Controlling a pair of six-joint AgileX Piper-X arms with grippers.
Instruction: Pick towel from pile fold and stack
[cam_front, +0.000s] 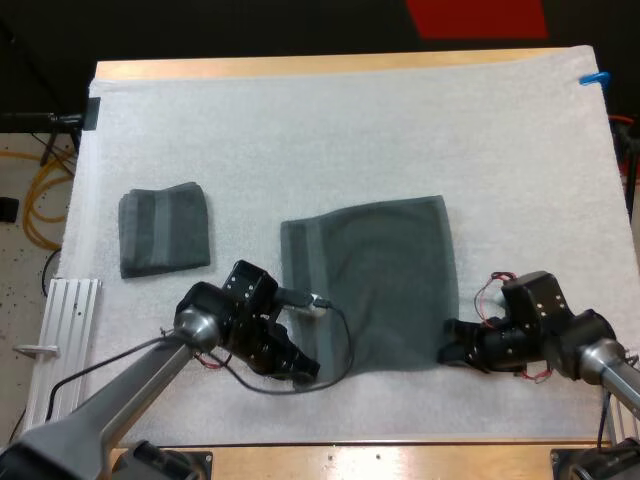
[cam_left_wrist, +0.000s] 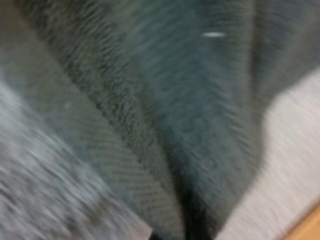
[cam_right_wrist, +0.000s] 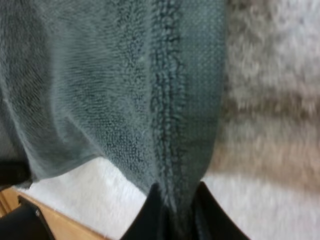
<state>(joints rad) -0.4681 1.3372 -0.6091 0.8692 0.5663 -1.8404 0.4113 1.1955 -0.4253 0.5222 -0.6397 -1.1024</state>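
Closest in, the left arm (cam_front: 130, 385) comes up from 7 o'clock over the near edge of the wooden counter (cam_front: 400, 455). A white mat (cam_front: 350, 140) covers nearly all of the counter, leaving strips of bare wood along the far and near sides. Off the counter at 9 o'clock a yellow cable (cam_front: 40, 190) loops on the floor. A ribbed metal rail (cam_front: 72, 320) lies along the mat's left side at 8 o'clock.

On the mat at 9 o'clock sits a folded towel (cam_front: 165, 230), dark grey-green and well apart from the other cloth. The flat towel (cam_front: 375, 285), the same colour, lies spread from the mat's centre toward 6 o'clock, with a woven band down its left edge.

The left arm slants toward 1 o'clock, and its wrist bends so the left jaws point toward 4 o'clock at the flat towel's near left corner. Seen from the left wrist, the cloth (cam_left_wrist: 165, 100) gathers in folds that run down into the dark tips. The left jaws appear to be pinching it, though the tips are blurred. Mat and a sliver of wood (cam_left_wrist: 307, 227) show beside the cloth.

The right arm (cam_front: 590, 350) enters from 4 o'clock and lies low, aimed toward 9 o'clock, with the right jaws at the towel's near right corner. Seen from the right wrist, the right jaws press on the towel's hemmed edge (cam_right_wrist: 170, 125) from both sides, over the mat (cam_right_wrist: 270, 100).
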